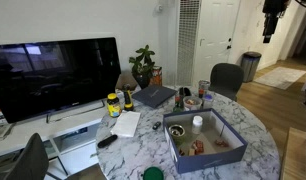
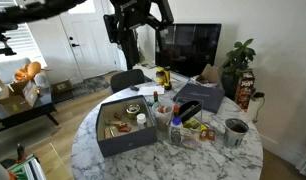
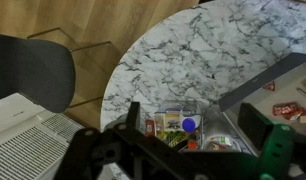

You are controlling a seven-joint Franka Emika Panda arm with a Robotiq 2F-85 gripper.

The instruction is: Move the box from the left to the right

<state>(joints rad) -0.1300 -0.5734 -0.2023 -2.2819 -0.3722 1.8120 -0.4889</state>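
The box (image 1: 208, 157) is a large shallow square with low grey-blue walls. It sits on the round marble table (image 1: 243, 118) and holds several small items. It shows in both exterior views (image 2: 128, 141). In the wrist view only part of it (image 3: 263, 78) shows, at the right. My gripper (image 3: 196, 125) is open and empty, and its two dark fingers frame a clear snack container (image 3: 173, 122) far below. In both exterior views the gripper (image 1: 271, 25) (image 2: 141, 30) hangs high above the table, well apart from the box.
A dark grey box lid (image 1: 153, 96) (image 2: 198, 93), bottles (image 1: 113, 104), a cup (image 2: 236, 130) and white paper (image 1: 125, 123) share the table. A TV (image 1: 53, 75) and a plant (image 1: 143, 65) stand behind. A grey chair (image 1: 225, 78) (image 3: 28, 65) stands at the table's edge.
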